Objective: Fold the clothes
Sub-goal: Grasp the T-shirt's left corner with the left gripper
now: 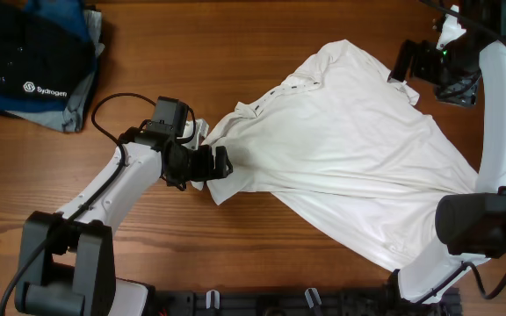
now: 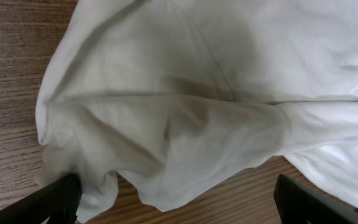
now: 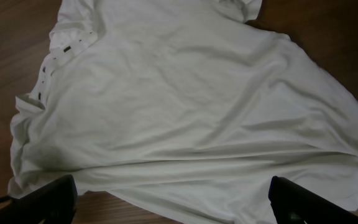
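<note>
Seemingly poised to pinch, the left claw (image 1: 207,165) hangs released over a bunched corner of the white garment (image 1: 350,158), sprawled unfolded across the tabletop (image 1: 262,35). At its far sleeve the right claw (image 1: 408,63) gapes too, likely to stretch it flat

From where I stand, the white shirt (image 1: 350,149) sprawls over the middle and right of the desk (image 1: 262,35), so any claw coming in there meets cloth, and the right arm's dark joint (image 1: 481,224) hangs over its near hem. Bare wood lies open along the far edge between the shirt's collar and the dark blue folded stack (image 1: 29,66) in the far-left corner, and again in front between the left arm (image 1: 112,189) and the hem. A black cable (image 1: 95,112) loops beside that arm.
</note>
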`<state>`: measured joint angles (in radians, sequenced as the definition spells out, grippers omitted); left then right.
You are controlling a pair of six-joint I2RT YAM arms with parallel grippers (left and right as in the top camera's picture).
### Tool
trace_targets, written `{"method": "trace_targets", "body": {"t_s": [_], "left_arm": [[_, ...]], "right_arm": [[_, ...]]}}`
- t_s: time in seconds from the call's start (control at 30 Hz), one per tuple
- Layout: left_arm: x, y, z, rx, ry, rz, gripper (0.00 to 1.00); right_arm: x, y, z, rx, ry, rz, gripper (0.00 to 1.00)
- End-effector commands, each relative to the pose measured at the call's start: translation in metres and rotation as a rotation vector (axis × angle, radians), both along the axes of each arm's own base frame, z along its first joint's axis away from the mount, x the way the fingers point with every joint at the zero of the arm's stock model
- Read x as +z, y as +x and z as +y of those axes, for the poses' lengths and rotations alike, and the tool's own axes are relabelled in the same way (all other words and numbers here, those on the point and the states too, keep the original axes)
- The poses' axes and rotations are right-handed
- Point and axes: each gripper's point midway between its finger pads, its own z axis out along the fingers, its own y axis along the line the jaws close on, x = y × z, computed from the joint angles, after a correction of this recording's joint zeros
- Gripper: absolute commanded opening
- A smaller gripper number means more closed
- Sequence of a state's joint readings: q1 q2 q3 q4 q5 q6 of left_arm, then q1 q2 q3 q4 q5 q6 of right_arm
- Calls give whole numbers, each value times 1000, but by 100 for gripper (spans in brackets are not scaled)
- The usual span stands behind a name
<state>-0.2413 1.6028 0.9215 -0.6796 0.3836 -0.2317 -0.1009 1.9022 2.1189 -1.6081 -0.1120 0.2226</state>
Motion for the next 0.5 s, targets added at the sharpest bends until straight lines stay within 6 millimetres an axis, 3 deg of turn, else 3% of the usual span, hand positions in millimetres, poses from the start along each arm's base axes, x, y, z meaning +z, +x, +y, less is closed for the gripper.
{"method": "trace_targets", "body": {"t_s": [0.0, 0.03, 0.1, 0.13, 0.2, 0.47], "left_arm": [[6, 3, -2, 11, -3, -6, 91], [6, 2, -1, 11, -2, -4, 91], [5, -1, -1, 11, 0, 8, 74], [5, -2, 0, 11, 2, 14, 73], [4, -4, 0, 11, 5, 24, 100], [20, -3, -1, 10, -10, -22, 97]], "right_arm": [[9, -2, 2, 15, 10, -31, 100], [9, -2, 2, 14, 9, -32, 100], [9, -1, 2, 14, 9, -37, 100], [10, 0, 2, 14, 9, -40, 100], [10, 1, 2, 14, 9, -45, 100], [10, 1, 2, 14, 9, -47, 99]]}}
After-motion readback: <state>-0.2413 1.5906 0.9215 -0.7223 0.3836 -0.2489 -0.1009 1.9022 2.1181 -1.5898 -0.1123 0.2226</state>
